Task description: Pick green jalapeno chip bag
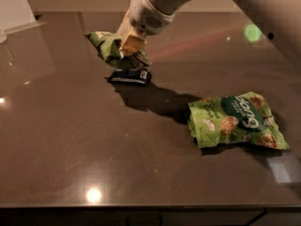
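Note:
The green jalapeno chip bag (107, 45) is a small olive-green wrinkly bag, held up off the dark table at the upper left of the camera view. My gripper (130, 48) comes down from the upper right and is shut on the bag's right side, with a yellowish finger pad (132, 43) pressed against it. The arm covers part of the bag, so its lettering does not show.
A small dark blue wrapped bar (130, 76) lies on the table (70, 145) just below the held bag. A larger bright green snack bag (235, 120) lies at the right. The table's front edge runs along the bottom.

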Controlling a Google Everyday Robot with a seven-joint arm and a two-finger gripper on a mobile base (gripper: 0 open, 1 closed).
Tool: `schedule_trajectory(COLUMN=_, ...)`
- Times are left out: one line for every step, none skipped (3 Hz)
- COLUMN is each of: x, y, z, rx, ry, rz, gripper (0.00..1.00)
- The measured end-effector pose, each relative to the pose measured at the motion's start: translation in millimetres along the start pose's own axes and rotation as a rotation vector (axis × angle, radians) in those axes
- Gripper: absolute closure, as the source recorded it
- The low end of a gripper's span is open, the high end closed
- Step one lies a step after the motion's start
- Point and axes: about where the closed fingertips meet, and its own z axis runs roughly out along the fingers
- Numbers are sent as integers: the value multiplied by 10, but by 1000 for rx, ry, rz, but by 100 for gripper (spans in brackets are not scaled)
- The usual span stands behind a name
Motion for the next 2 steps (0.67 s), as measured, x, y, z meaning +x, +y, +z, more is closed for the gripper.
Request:
schedule_trajectory(x=-254, y=-115, z=-507, rx=19, ry=-62, rz=-52, gripper=100)
schedule_trajectory(x=-272, y=-122, z=-544, rx=21, ry=-65, rz=-55, gripper=100)
